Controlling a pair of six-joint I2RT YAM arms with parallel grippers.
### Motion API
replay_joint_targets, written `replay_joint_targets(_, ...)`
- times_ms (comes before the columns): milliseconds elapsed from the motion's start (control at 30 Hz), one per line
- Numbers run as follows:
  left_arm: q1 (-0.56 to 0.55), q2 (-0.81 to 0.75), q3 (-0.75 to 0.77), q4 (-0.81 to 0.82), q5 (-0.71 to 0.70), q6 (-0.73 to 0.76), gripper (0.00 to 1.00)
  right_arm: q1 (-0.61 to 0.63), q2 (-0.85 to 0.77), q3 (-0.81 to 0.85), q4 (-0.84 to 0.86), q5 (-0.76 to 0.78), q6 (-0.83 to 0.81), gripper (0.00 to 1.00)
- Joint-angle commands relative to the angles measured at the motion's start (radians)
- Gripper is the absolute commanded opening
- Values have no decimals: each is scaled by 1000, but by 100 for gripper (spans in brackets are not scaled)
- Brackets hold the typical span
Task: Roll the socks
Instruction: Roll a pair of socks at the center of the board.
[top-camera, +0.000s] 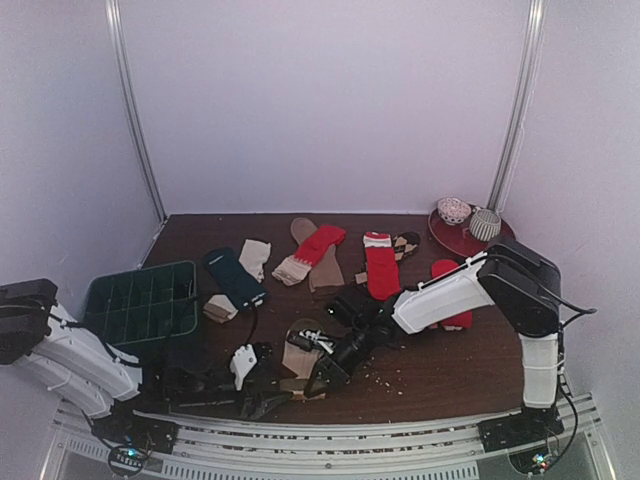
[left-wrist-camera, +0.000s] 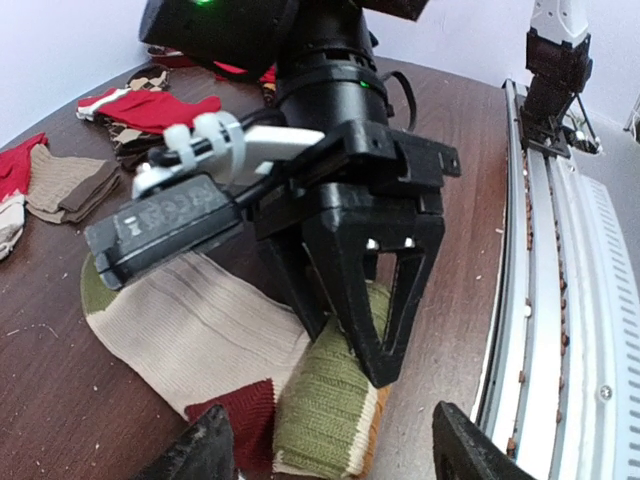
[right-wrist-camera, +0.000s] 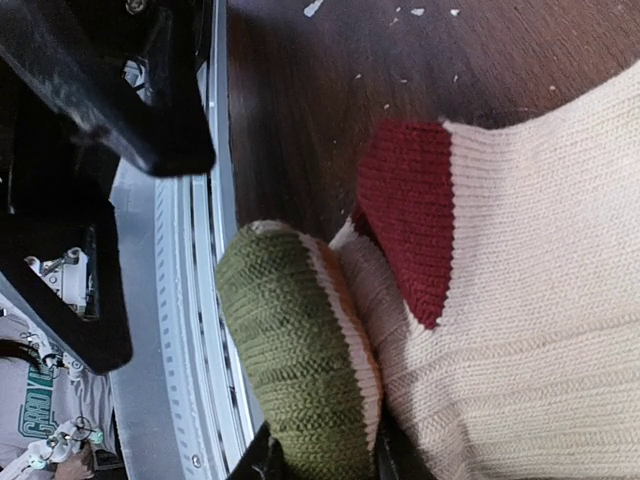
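A cream sock (left-wrist-camera: 190, 330) with a dark red heel (right-wrist-camera: 410, 220) lies flat near the table's front edge. Its olive-green end (left-wrist-camera: 330, 420) is rolled up. My right gripper (right-wrist-camera: 325, 465) is shut on that green roll (right-wrist-camera: 300, 350), pinching it from both sides; in the left wrist view its black fingers (left-wrist-camera: 385, 330) press down on it. My left gripper (left-wrist-camera: 335, 450) stands open just in front of the roll, one fingertip (left-wrist-camera: 205, 450) on either side and not touching it. From above, the two grippers meet at this sock (top-camera: 300, 362). Other socks lie further back: red (top-camera: 381, 265), dark teal (top-camera: 236, 277), tan (top-camera: 312, 262).
A dark green gridded tray (top-camera: 140, 300) sits at the left. A red plate (top-camera: 455, 238) holding two rolled sock balls stands at the back right. The metal rail (left-wrist-camera: 560, 300) runs along the near edge, right beside the roll. Crumbs dot the wood.
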Motion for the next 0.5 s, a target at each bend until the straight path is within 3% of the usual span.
replay_joint_targets(0, -5, 113, -8, 195, 36, 130, 67, 8, 99, 6, -202, 44, 26, 24)
replay_joint_targets(267, -5, 254, 13, 304, 33, 159, 66, 0, 120, 36, -269, 48, -20, 24)
replay_joint_targets(467, -5, 327, 21, 322, 77, 147, 42, -4, 123, 38, -276, 41, -28, 24)
